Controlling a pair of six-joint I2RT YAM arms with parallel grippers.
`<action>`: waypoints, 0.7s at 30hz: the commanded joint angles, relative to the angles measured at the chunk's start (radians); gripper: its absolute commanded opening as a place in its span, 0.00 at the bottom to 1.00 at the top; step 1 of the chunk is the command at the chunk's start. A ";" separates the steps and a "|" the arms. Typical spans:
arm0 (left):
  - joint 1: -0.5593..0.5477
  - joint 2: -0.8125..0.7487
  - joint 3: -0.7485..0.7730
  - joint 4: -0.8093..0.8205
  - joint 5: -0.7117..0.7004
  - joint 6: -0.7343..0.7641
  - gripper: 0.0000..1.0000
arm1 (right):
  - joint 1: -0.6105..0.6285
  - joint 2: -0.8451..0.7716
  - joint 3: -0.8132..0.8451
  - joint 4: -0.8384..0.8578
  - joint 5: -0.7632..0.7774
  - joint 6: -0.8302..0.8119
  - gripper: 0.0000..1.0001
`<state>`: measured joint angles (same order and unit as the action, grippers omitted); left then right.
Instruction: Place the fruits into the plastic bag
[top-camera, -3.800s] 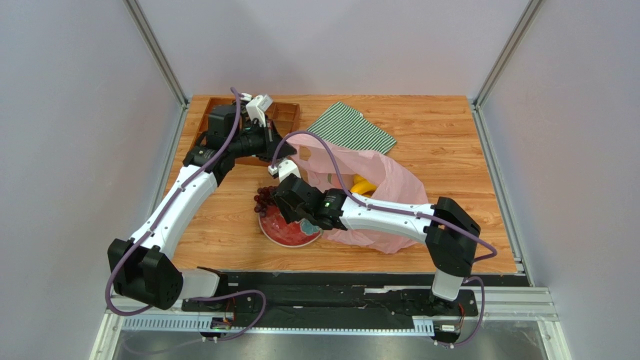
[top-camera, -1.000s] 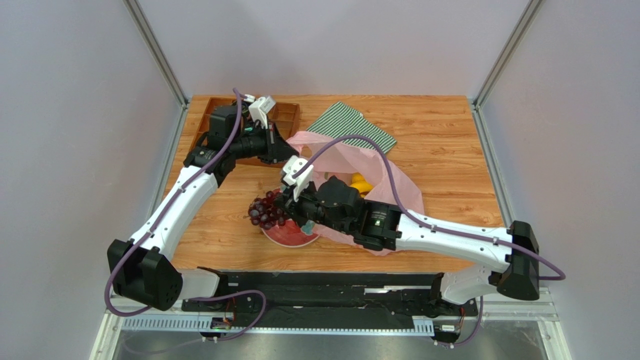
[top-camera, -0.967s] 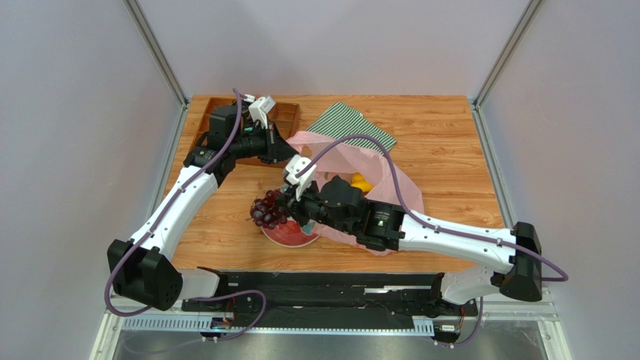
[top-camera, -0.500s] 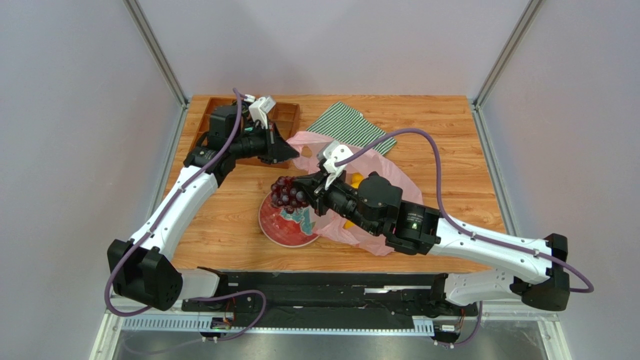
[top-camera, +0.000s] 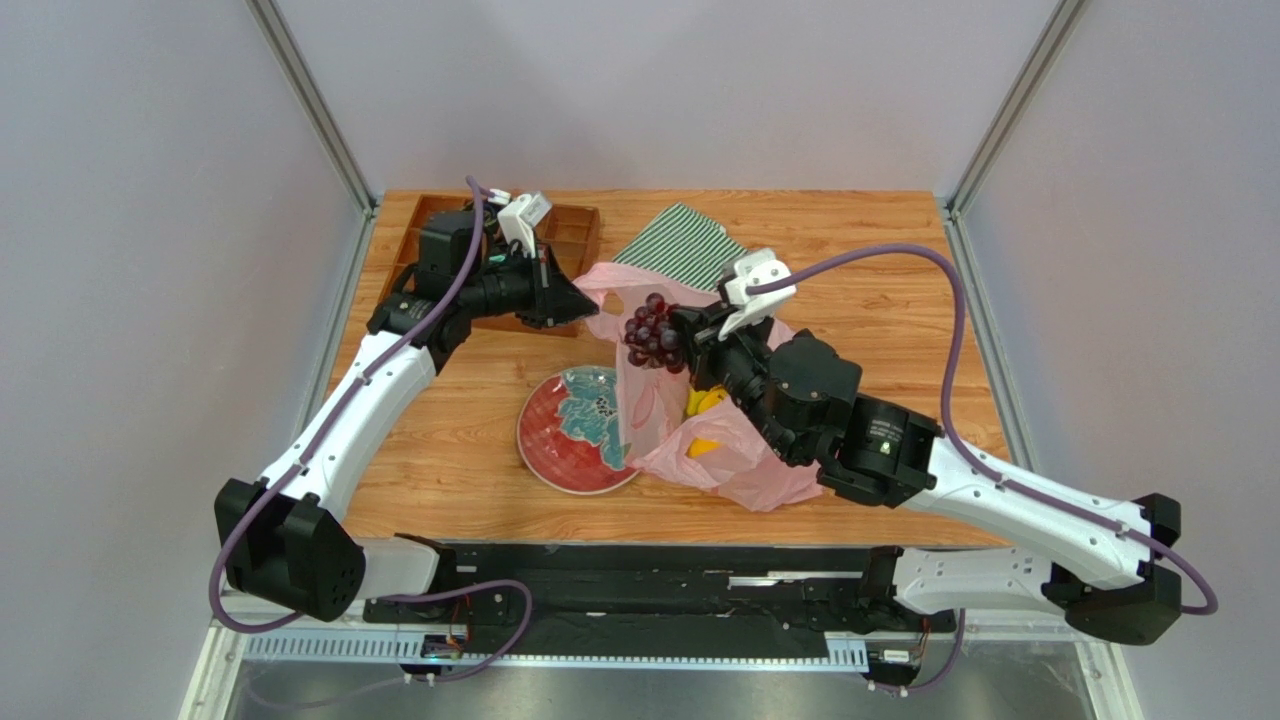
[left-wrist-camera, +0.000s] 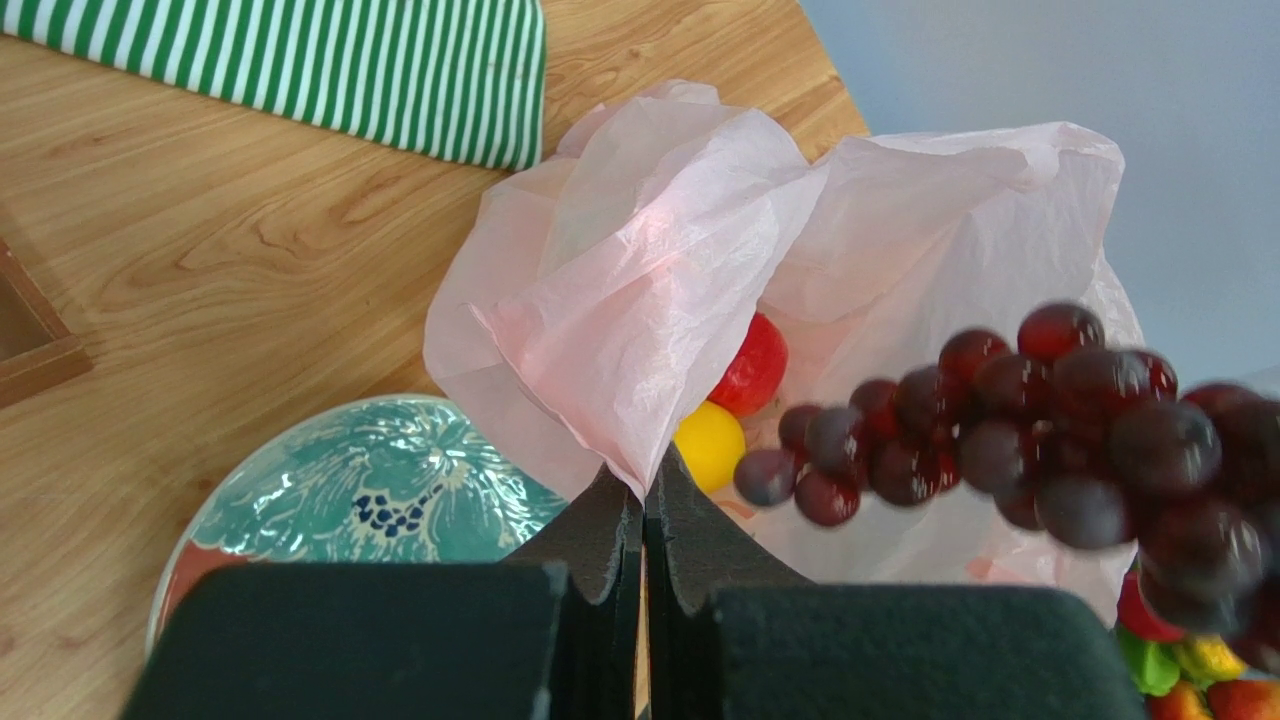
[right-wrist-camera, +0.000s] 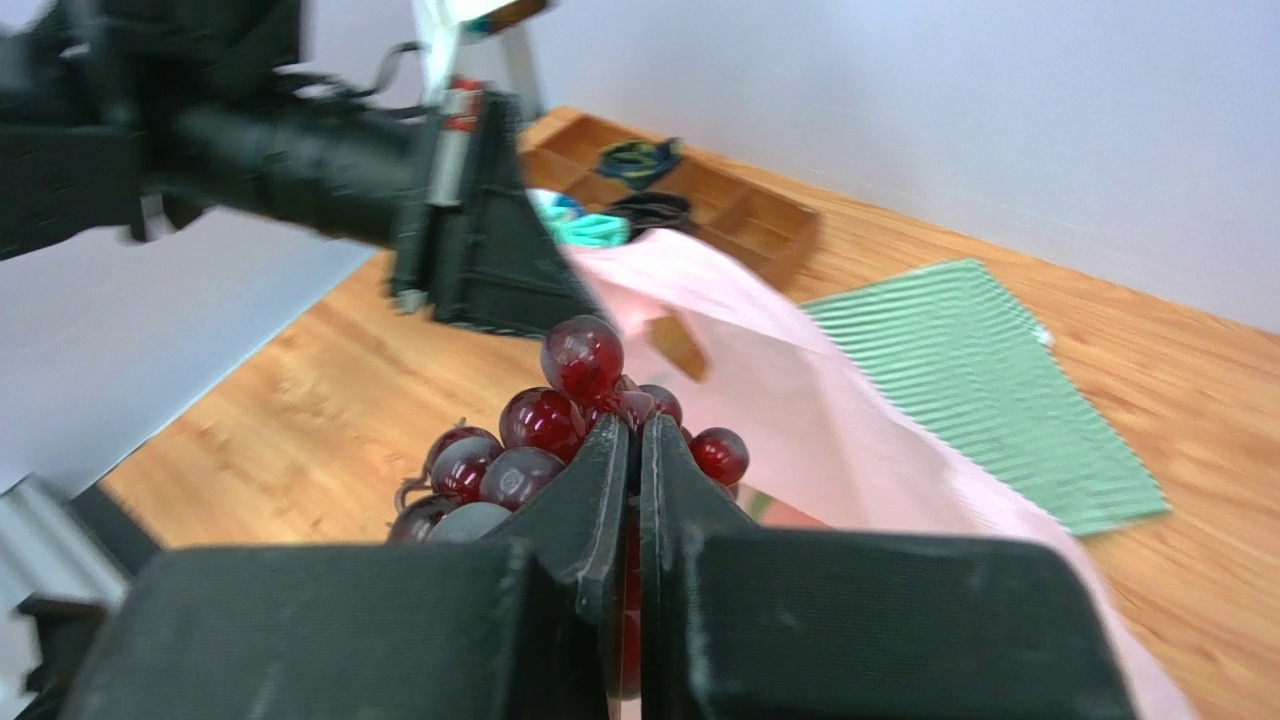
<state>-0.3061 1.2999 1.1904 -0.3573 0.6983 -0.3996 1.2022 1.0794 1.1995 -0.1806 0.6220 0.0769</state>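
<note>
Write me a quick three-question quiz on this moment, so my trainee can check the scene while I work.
1. True or false: the red plate has no fruit on it.
2. What does the right claw grip? A) a banana B) the grape bunch C) an apple
3. In a few words: what is the left claw pinching?
Key: 1 true. 2 B. 3 An edge of the pink plastic bag, held up.
</note>
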 joint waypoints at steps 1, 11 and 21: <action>-0.004 -0.025 0.006 0.011 0.013 -0.002 0.00 | -0.047 -0.030 0.032 -0.101 0.159 0.084 0.00; -0.004 -0.024 0.006 0.014 0.020 -0.004 0.00 | -0.142 0.030 0.006 -0.339 0.130 0.262 0.00; -0.004 -0.028 0.006 0.012 0.021 -0.004 0.00 | -0.227 0.226 0.081 -0.594 0.159 0.340 0.01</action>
<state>-0.3061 1.2999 1.1904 -0.3573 0.6994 -0.3996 0.9981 1.2778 1.2057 -0.6670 0.7284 0.3523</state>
